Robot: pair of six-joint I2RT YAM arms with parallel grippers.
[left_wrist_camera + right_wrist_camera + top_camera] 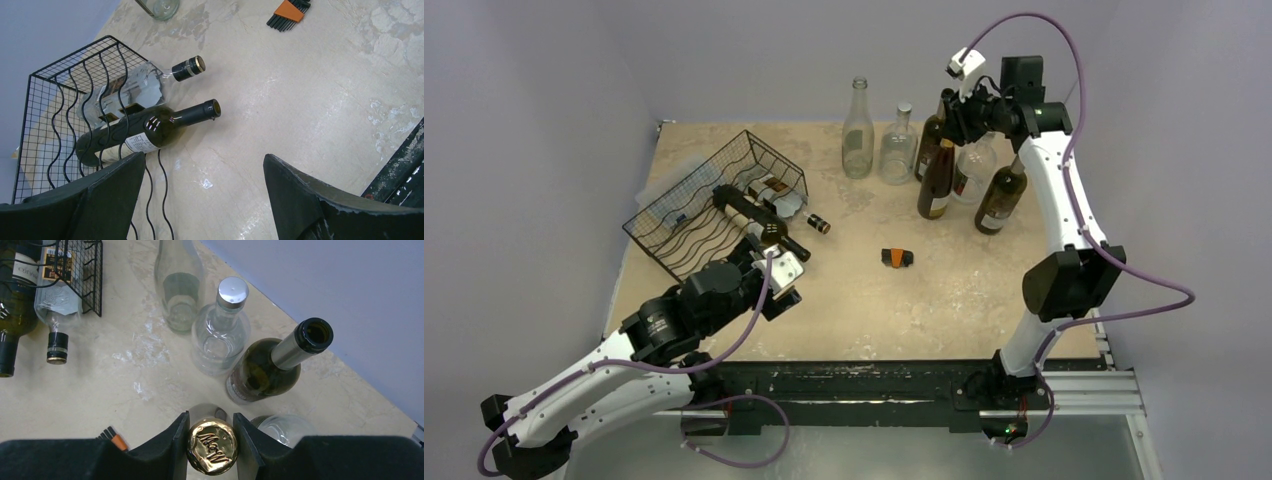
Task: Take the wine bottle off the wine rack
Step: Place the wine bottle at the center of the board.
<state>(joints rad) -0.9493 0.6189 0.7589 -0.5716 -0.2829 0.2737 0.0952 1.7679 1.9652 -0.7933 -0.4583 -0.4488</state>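
the wine bottle, dark green with a pale label, lies on its side in the wine rack at the left of the table. its body rests under the wavy wires and its open-mouthed neck pokes out over the tabletop toward the middle. touching it on the far side lies a clear bottle with a dark capped neck, also on its side in the rack and pointing the same way. the left gripper hovers just near the dark bottle's neck with its jaws spread wide and nothing between them, not touching the glass. farther out on the bare table sits a small orange and black object. at the far right stands a cluster of upright bottles, among them a tall clear bottle and a squat clear bottle with a silver cap. the right gripper is up there, its jaws closed snugly on the gold cap of a standing bottle.
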